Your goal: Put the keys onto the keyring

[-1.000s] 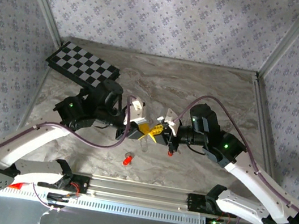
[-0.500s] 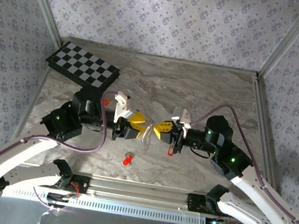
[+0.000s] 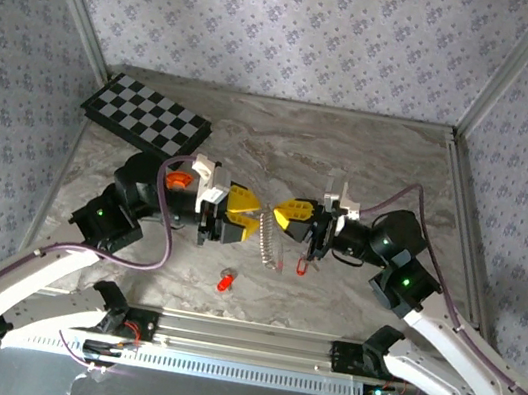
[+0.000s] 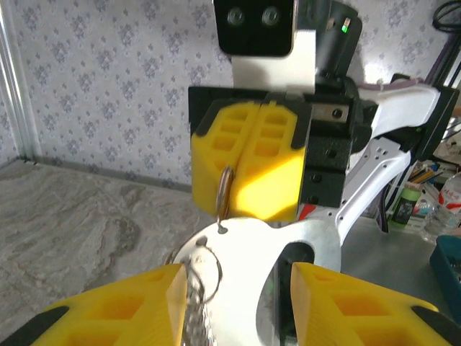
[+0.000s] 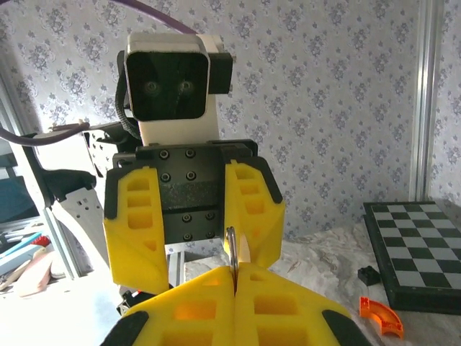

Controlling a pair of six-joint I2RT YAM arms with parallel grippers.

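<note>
While the left gripper stands partly open and empty, the keyring hangs just beside its fingertips, between both arms (pinched by its thin top ring) in the closed right gripper; one red key lies on the table.

We noted a black-and-white checkerboard lying at the far left of the grey marbled table, enclosed by floral-papered walls. Just beside the board lay a small orange curved piece and a black block.
</note>
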